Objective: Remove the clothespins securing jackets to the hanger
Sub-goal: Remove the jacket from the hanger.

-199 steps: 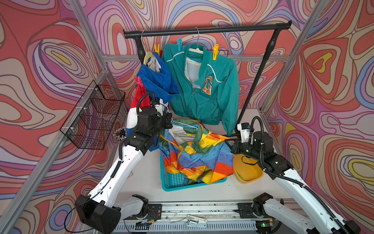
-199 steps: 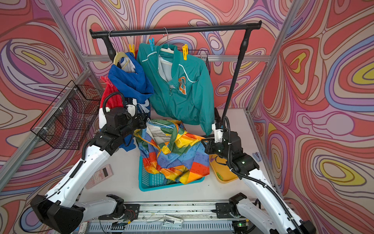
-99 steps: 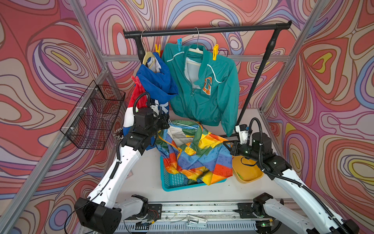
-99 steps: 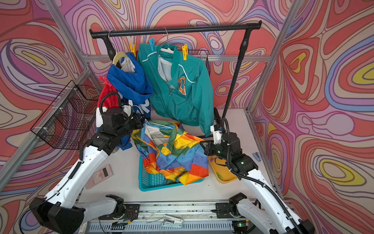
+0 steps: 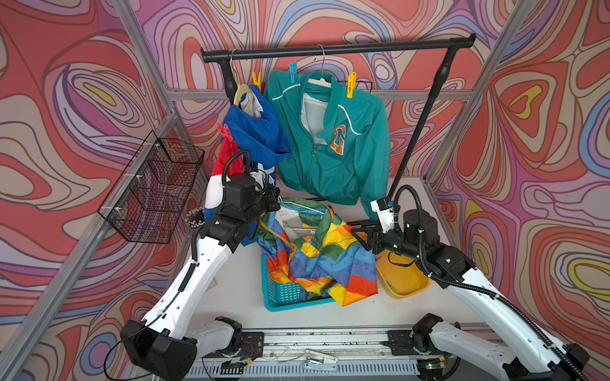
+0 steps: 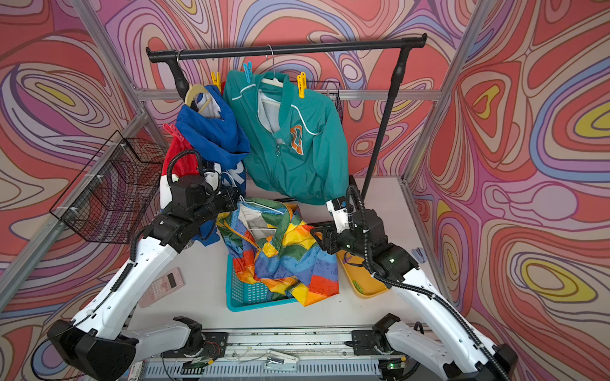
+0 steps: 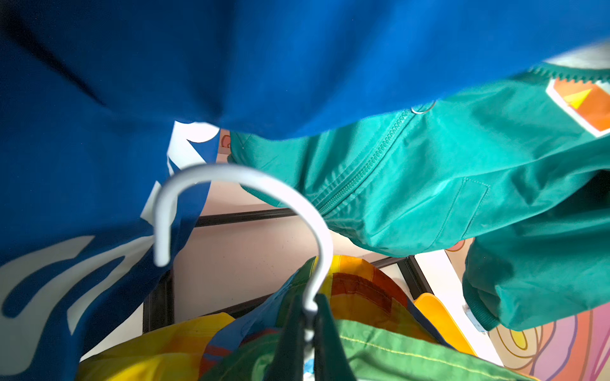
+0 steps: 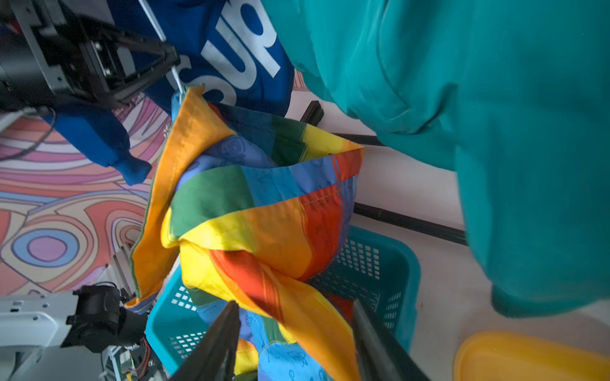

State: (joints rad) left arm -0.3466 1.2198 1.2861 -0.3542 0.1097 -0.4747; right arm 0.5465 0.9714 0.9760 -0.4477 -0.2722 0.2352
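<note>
Over the teal basket (image 5: 284,293), rainbow jacket (image 5: 317,250) held by white hanger hook (image 7: 244,178) clenched in left hand (image 7: 308,316); part-open right hand (image 8: 295,305) to stay at the rainbow jacket and close on its fabric again.

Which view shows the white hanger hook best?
Left wrist view: the white hanger hook arcs large mid-frame, neck pinched in the left hand. Both top views show only thin wire at the rainbow jacket; the right wrist view, a sliver.

Black wire basket (image 5: 155,191) hangs on the frame; teal crate (image 5: 290,305) mid-table; yellow tray (image 5: 406,283) just beside it; pink calculator (image 6: 161,287) lying flat
</note>
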